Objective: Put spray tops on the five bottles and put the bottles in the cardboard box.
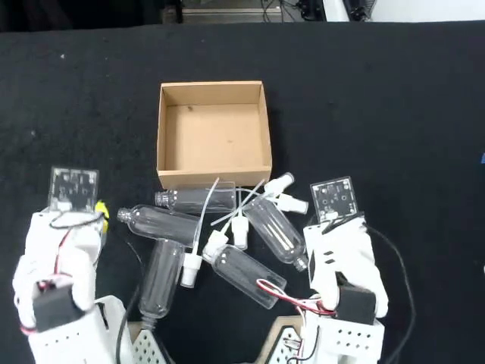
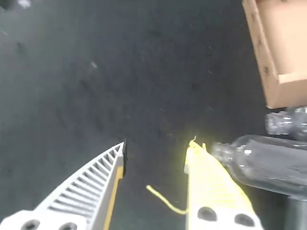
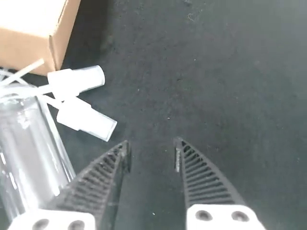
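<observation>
Several clear capless bottles lie in a heap in front of the open cardboard box (image 1: 214, 163), among them one (image 1: 197, 199) right by its wall and one (image 1: 276, 227) at the right. White spray tops (image 1: 240, 231) with thin tubes lie loose between them. My left gripper (image 2: 158, 148) is open over bare cloth, its yellow finger just beside a bottle's neck (image 2: 268, 165). To the right of the heap my right gripper (image 3: 151, 143) is open, and two spray tops (image 3: 76, 80) (image 3: 86, 120) lie just ahead of it, beside a bottle (image 3: 29, 153).
A black cloth covers the table. The left arm (image 1: 61, 258) stands at the near left and the right arm (image 1: 341, 258) at the near right. The box (image 2: 280, 48) holds nothing; its corner (image 3: 33, 28) is near the spray tops.
</observation>
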`<move>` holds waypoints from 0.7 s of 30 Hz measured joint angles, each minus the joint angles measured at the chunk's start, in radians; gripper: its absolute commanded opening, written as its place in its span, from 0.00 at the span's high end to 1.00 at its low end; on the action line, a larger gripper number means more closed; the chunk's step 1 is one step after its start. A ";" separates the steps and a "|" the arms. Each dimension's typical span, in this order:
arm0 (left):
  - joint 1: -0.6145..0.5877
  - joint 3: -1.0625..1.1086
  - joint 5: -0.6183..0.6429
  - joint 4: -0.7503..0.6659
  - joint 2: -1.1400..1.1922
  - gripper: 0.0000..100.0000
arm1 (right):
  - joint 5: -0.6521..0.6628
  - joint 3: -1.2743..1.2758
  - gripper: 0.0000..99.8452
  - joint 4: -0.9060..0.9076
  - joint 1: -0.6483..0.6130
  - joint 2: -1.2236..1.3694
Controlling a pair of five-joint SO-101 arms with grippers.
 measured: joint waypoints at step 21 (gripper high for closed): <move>0.344 -0.356 0.812 0.157 0.988 0.67 | -0.014 0.084 0.86 -0.012 0.000 0.000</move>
